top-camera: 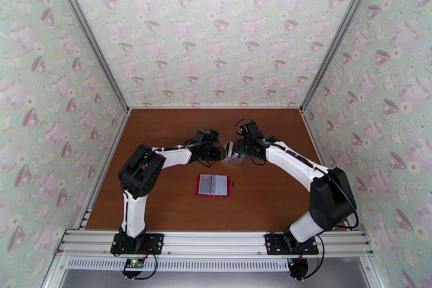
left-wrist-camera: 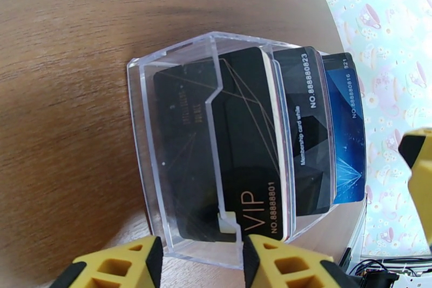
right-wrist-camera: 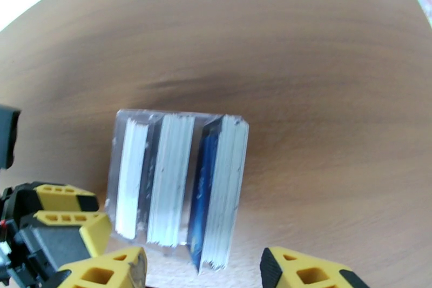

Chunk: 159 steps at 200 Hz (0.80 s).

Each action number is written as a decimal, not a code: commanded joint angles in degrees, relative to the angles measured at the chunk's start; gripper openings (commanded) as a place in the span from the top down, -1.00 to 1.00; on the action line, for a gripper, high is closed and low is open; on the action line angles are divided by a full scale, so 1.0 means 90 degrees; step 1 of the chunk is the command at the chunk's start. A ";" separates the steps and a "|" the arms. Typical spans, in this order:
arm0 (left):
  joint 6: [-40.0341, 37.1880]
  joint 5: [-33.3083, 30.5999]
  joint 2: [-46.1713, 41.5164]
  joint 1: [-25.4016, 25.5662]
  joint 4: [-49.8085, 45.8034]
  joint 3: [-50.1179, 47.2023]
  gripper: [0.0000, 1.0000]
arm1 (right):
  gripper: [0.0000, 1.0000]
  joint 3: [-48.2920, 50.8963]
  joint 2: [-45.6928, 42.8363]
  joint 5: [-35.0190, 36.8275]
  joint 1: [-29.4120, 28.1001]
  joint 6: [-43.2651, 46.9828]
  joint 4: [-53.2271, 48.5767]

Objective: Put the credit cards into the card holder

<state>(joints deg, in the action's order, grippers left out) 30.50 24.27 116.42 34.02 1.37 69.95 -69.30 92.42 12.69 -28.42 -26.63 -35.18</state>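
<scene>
Brown counter (top-camera: 162,138). Cards (left-wrist-camera: 243,143) stacked in clear rack (left-wrist-camera: 143,138); left fingers (left-wrist-camera: 124,265) and right fingers (right-wrist-camera: 302,273) held spread at it. Holder (top-camera: 214,185) laid open, nearer.

Light: you get bright, even light.
Shadow: a soft dark band on the table (left-wrist-camera: 81,13) beyond the clear rack (left-wrist-camera: 146,138).
Edges: your wrist views bow.

The cards (left-wrist-camera: 248,138) stand on edge, packed in a clear rack (left-wrist-camera: 143,138) mid-table: a black VIP card in front, another black one, then blue behind. The red wallet (top-camera: 214,185) lies open and flat nearby, grey inside up.
</scene>
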 commanded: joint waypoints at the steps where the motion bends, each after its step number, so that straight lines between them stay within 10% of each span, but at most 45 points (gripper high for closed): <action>1: 0.0004 0.0095 0.0153 -0.0042 0.0072 -0.0098 0.11 | -0.22 -0.0353 0.0255 0.0473 0.0018 0.0296 -0.0413; 159: 0.0078 0.0197 0.0083 -0.0077 0.0209 -0.0228 0.11 | -0.23 -0.0758 0.1073 0.1031 -0.0317 0.0523 -0.0895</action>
<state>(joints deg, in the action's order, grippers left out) 30.65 24.93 116.42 33.78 3.14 69.08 -75.29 101.12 19.59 -31.09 -22.63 -42.02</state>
